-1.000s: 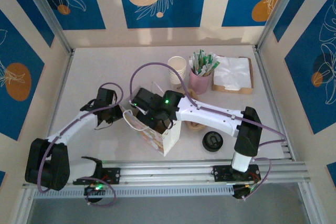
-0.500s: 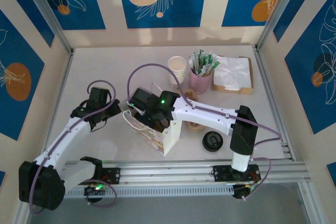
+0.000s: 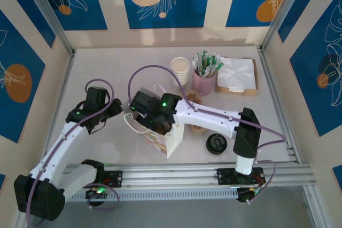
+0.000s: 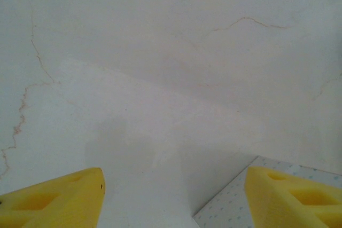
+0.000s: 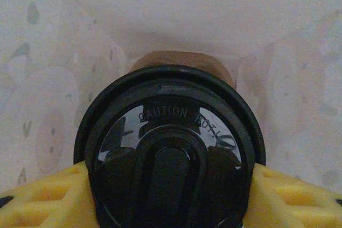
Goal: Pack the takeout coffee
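Observation:
The takeout coffee point(image 5: 170, 153) shows its round black lid, stamped "CAUTION HOT", close up in the right wrist view. My right gripper point(image 5: 170, 202) is shut on it, one yellow pad on each side of the lid. It holds the cup down inside the white printed paper bag point(image 3: 166, 138), whose walls point(image 5: 48, 105) rise around it. A brown cardboard piece point(image 5: 181, 60) lies just behind the lid in the bag. From above, the right gripper point(image 3: 148, 115) sits in the bag's mouth. My left gripper point(image 3: 112, 111) hangs open and empty left of the bag, over bare table, with the bag's corner point(image 4: 235, 214) by its right finger.
At the back stand a stack of lidless cream cups point(image 3: 180, 70), a pink cup of sachets point(image 3: 204, 80) and a tray of napkins point(image 3: 239, 76). A loose black lid point(image 3: 217, 143) lies near the front right. Brown cardboard point(image 3: 199, 127) shows partly under the right arm.
The left arm has drawn back from the bag, its gripper moving left and away from the bag handle. The right gripper stays in the bag's mouth, shifted slightly left.

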